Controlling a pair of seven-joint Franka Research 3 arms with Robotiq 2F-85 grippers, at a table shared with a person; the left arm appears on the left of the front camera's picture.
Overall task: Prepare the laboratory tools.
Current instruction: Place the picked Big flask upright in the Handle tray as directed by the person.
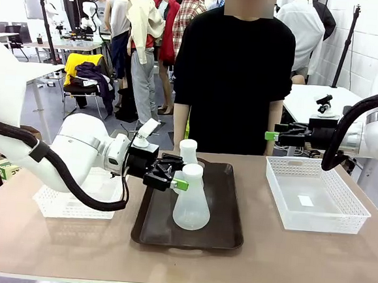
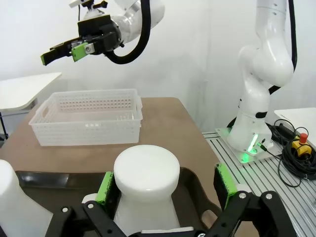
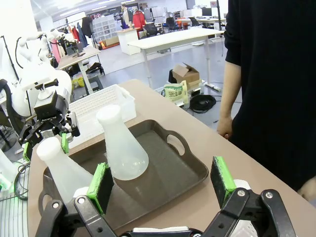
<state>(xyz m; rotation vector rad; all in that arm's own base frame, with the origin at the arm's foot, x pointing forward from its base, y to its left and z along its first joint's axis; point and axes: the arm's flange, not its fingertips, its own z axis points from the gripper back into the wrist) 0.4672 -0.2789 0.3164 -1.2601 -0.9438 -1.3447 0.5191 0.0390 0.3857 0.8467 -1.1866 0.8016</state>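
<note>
The bench (image 1: 50, 242) carried everything, with the dark tray (image 1: 223, 203) as the landmark in its middle. A person in a black top (image 1: 233, 79) stood just beyond the tray's far edge. Off to the tray's right sat a white mesh basket (image 1: 316, 194); a second basket (image 1: 60, 203) lay to its left, partly behind the left arm. And on the tray itself stood both flasks, upright: the near flask (image 1: 191, 201) toward the front, the far flask (image 1: 188, 152) behind it near the middle. The left gripper (image 1: 173, 177) was in at the near flask's neck, jaws spread either side of it, green pads (image 2: 104, 187) flanking the rim and not pressed shut on it. The right gripper (image 1: 281, 135) hovered above the bench, to the right of the tray behind the right basket, jaws wide open and holding nothing.
</note>
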